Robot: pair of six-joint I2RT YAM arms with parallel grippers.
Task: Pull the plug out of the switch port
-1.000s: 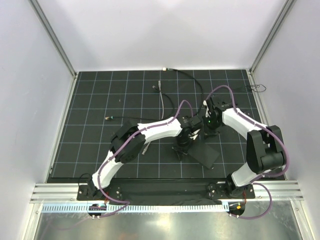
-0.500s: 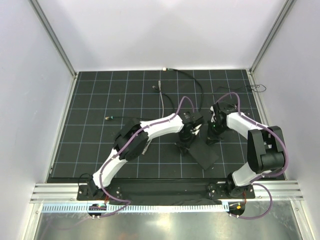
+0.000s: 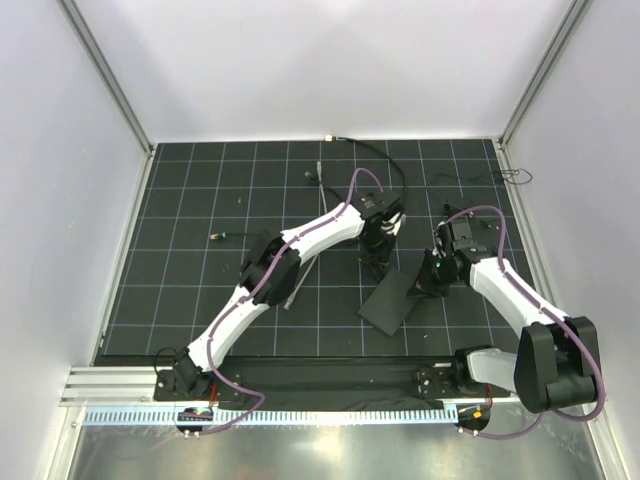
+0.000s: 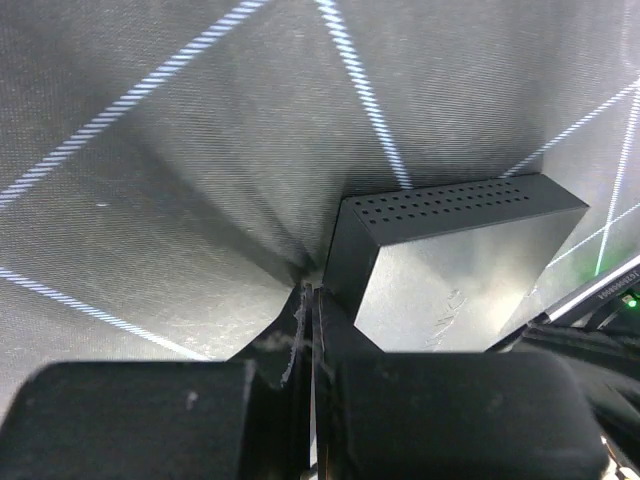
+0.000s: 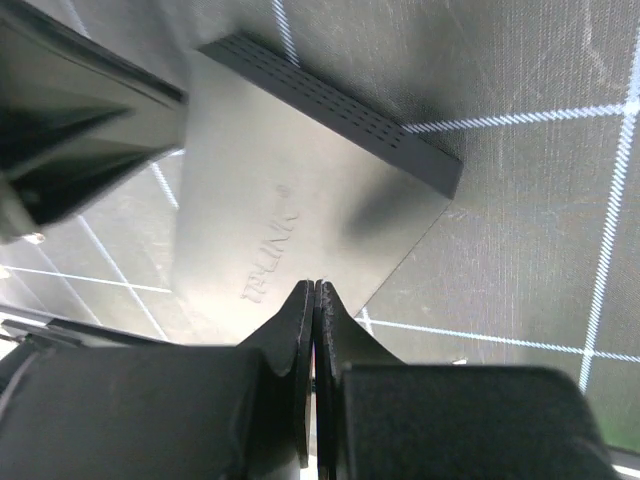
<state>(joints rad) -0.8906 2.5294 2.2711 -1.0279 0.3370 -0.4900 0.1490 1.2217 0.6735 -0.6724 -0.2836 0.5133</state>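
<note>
At the left of the overhead view, on the black gridded counter, a small connector ends a black cable that runs right toward the left arm. Toward the middle, a thin grey cable runs down from its silver tip. A thin black cable curves from the back edge toward the left claw, where it is lost behind the arm — neither the plug nor the switch port can be made out in any view.

The left claw's fingers are pressed flat together with nothing between them. Their tips sit just beside a corner of the switch box; whether they touch it is unclear. The box lies at centre right, turned cornerwise to the grid, its perforated side facing the left wrist camera.

Right of it, the right claw is likewise closed tight and empty — its tips hang over the lettered top face near one corner. At the far right edge rests a small wire loop.
</note>
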